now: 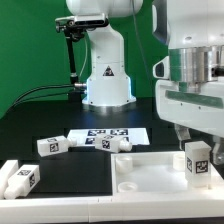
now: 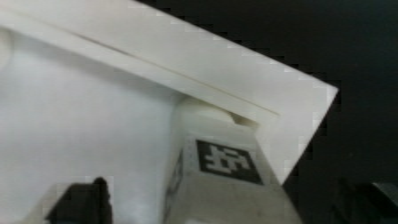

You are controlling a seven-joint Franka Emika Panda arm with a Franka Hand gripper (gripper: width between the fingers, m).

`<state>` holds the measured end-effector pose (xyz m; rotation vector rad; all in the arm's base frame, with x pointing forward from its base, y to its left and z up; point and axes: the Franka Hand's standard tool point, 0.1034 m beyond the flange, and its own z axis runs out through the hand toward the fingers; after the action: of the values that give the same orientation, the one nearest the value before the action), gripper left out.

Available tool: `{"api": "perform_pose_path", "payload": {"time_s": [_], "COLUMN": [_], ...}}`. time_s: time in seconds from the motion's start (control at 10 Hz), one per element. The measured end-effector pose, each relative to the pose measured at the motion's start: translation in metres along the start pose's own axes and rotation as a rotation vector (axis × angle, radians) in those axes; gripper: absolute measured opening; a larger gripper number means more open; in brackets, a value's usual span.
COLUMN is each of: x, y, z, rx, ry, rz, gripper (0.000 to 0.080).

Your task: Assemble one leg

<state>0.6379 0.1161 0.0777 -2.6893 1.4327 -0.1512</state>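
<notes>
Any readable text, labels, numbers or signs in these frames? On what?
No readable words, brands or numbers.
Robot base: a small triangular sign and dark marks, too small to read.
Leg at the gripper: black-and-white square tag, a pattern, not text.
Marker board and the loose legs: the same kind of tags, no text.

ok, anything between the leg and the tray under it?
Nothing visible. The hand has its open fingers around the leg, which stands upright in the near right corner of the tray in the exterior view. The wrist view shows the leg against the tray's corner, no loose part intervening.
</notes>
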Motion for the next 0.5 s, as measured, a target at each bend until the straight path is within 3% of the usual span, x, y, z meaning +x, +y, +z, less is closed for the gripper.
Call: {"api": "perform_pose_path", "payload": {"time_s": [0.2, 0.5], "x": [-0.0118, -0.0101], "y": [0.0013, 0.0027], "z": [0.0044, 0.0049], "rx": [0.004, 0.001], "ry": [-0.016, -0.014], "rz": [-0.274, -0.513], "gripper": [0.0647, 0.0648]}}
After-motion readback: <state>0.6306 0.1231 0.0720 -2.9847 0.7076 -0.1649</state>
